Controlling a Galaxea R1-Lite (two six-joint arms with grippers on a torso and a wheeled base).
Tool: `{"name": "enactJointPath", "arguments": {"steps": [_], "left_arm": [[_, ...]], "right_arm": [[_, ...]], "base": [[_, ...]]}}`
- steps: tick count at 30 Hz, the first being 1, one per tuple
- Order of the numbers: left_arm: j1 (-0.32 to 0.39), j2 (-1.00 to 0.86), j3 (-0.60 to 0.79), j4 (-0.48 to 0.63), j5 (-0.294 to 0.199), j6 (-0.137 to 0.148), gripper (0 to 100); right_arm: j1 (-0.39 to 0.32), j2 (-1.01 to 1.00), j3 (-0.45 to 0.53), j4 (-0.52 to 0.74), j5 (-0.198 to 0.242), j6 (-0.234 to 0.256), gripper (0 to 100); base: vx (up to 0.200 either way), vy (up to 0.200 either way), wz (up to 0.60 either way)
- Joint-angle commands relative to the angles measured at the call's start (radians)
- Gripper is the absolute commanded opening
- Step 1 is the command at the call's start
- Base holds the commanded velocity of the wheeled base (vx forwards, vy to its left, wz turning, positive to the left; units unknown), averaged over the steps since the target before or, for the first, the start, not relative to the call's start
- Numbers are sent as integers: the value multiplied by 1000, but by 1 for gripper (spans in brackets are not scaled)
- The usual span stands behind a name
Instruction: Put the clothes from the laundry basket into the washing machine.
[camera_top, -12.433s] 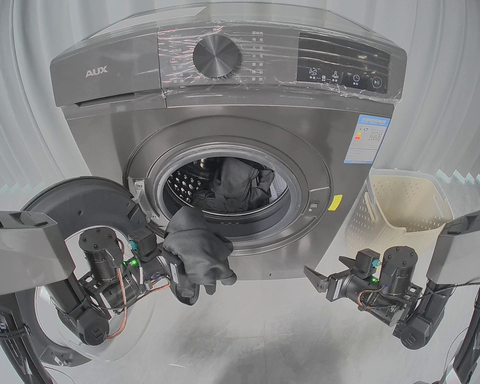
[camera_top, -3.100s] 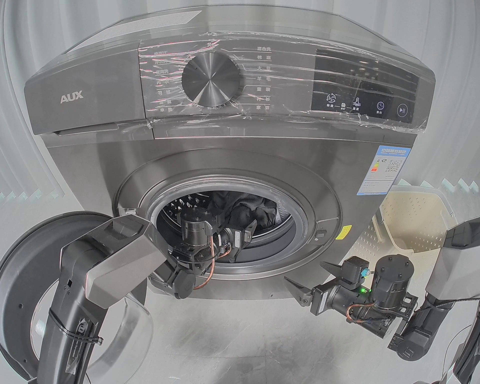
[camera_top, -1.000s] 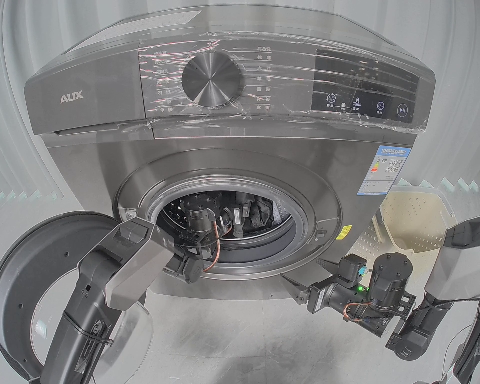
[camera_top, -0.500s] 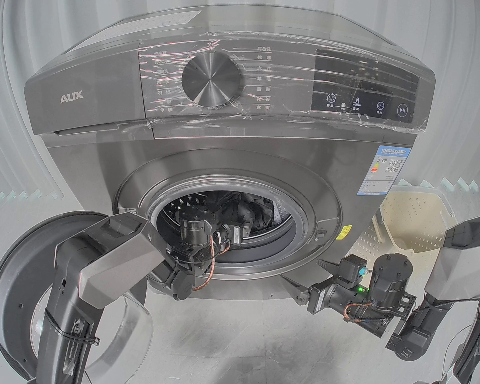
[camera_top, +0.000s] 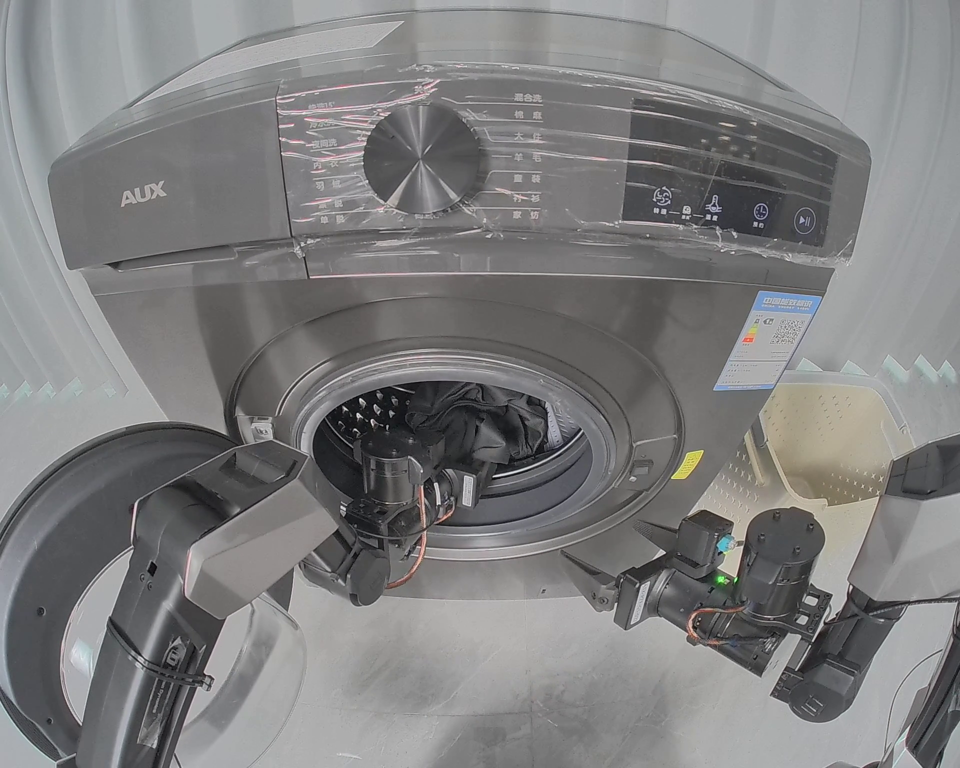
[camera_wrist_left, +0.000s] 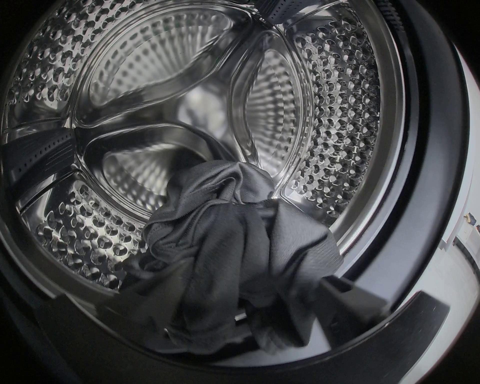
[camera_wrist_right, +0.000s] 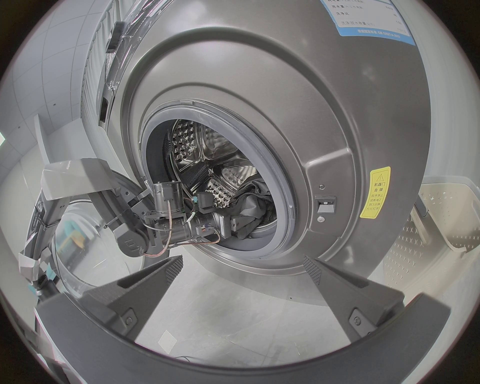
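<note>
Dark grey clothes (camera_top: 485, 425) lie bunched at the front of the washing machine drum (camera_wrist_left: 150, 80), over its lower lip. My left gripper (camera_top: 472, 484) reaches through the round opening just in front of that pile. In the left wrist view its fingers (camera_wrist_left: 352, 305) stand spread, open, with the clothes (camera_wrist_left: 235, 250) lying between and beyond them. My right gripper (camera_top: 615, 565) hangs open and holds nothing, low in front of the machine, right of the opening. The cream laundry basket (camera_top: 830, 440) stands right of the machine, and its visible inside looks bare.
The machine's door (camera_top: 60, 540) is swung wide open at the left, behind my left arm. Bare grey floor (camera_top: 520, 680) lies in front of the machine. A pale curtain wall runs behind the machine and the basket (camera_wrist_right: 450, 220).
Over the last second my left gripper has drawn back a little from deep in the drum toward the opening. The clothes stay inside. The right arm has barely moved.
</note>
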Motion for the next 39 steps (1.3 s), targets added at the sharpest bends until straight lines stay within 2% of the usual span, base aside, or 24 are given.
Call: {"name": "enactJointPath", "arguments": {"steps": [1, 14, 31, 32, 39], "left_arm": [[24, 77, -142, 15, 10, 7, 0], [48, 211, -509, 38, 65, -18, 0], [48, 228, -506, 74, 65, -16, 0], [48, 228, -506, 74, 65, -16, 100], [25, 171, -420, 71, 65, -24, 100]], "right_arm": [[0, 3, 0, -1, 0, 0, 100], [0, 5, -1, -1, 0, 0, 100], [0, 5, -4, -1, 0, 0, 100], [0, 5, -4, -1, 0, 0, 100], [0, 3, -4, -1, 0, 0, 100]], "base": [[0, 0, 0], [0, 0, 0], [0, 0, 0], [0, 0, 0], [0, 0, 0]]}}
